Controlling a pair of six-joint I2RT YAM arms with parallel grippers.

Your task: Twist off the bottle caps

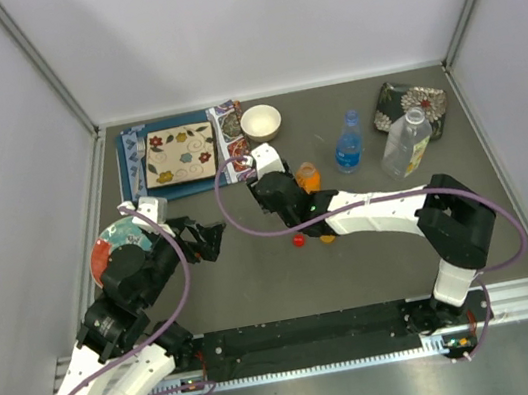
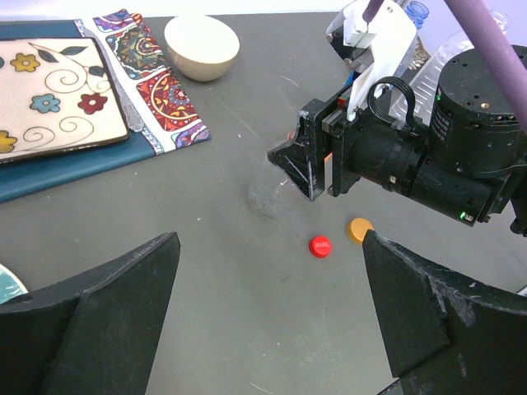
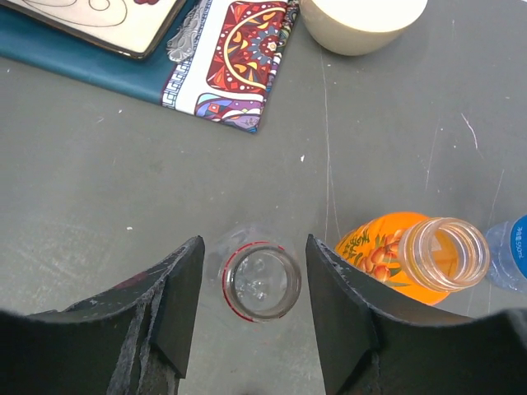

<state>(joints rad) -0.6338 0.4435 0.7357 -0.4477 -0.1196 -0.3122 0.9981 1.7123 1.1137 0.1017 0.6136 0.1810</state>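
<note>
Grey counter (image 1: 259, 289), slim clear bottle (image 3: 262, 284) uncapped between parted jaws of right end effector (image 3: 255, 253), gaps either side, red cap (image 2: 319, 246) nearby, left end effector (image 2: 272, 329) wide.

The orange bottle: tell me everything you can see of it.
The orange bottle is short and looks like orange-coloured plastic, with a fruit-printed label. It is uncapped, its ribbed mouth open. It stands upright on the grey table, between the slim clear bottle and a blue bottle. Whether the right hand touches it is unclear.
</note>
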